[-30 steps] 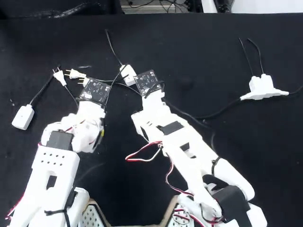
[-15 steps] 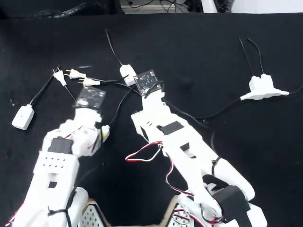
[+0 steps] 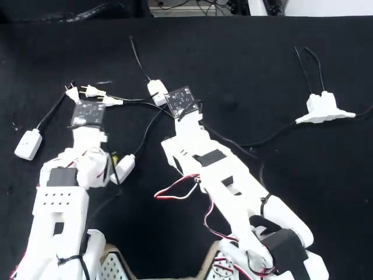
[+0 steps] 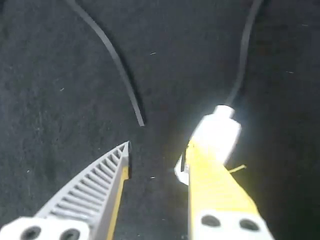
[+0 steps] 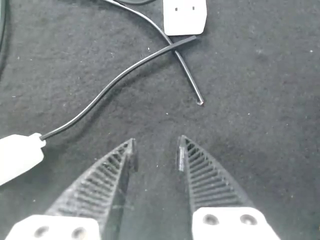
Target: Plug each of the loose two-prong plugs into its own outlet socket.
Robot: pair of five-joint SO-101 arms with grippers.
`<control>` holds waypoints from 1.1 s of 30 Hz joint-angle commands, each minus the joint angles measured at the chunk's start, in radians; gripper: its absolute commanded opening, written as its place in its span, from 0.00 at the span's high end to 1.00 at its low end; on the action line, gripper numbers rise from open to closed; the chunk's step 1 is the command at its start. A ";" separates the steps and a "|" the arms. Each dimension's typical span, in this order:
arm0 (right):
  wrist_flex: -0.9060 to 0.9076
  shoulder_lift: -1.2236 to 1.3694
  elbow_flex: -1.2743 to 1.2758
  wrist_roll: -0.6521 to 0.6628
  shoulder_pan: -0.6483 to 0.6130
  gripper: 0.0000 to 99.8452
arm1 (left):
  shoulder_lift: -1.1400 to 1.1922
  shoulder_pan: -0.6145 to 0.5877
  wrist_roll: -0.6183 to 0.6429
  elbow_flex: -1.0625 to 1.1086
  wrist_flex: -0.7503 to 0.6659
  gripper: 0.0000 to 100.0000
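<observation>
Since a second ago the left arm (image 3: 87, 140) has swung its tip toward the left edge of the surface (image 3: 245, 64). It now sits just beside two loose plugs (image 3: 93, 91) with bare metal prongs, while the right arm has kept still. On that arm the left gripper (image 4: 157, 150) is partly open and grasps nothing. It has one ribbed grey finger and one yellow-faced finger (image 4: 215, 195), whose tip touches or overlaps a smooth white socket (image 4: 217, 132) trailing a thin black cable (image 4: 242, 55). Seen from above, that socket lies on the black cloth close to the left arm, left of centre. Beside it the right gripper (image 5: 156, 142) is parted moderately and empty, its ribbed fingers over bare, fuzzy cloth. Beyond its tips lies a flat white socket (image 5: 185, 12) with two small slots, left of centre toward the far edge, with two black cables crossing just next to it.
</observation>
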 commanded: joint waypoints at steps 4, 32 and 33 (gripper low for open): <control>0.000 -0.053 -0.041 -0.002 0.041 0.88 | -0.008 0.140 -0.015 -0.022 0.000 0.81; 0.141 -0.047 -0.128 -0.114 0.098 0.88 | -0.009 -0.159 0.006 0.085 -0.233 0.81; 0.141 -0.047 -0.128 -0.114 0.098 0.88 | -0.008 -0.191 0.032 0.076 -0.235 0.81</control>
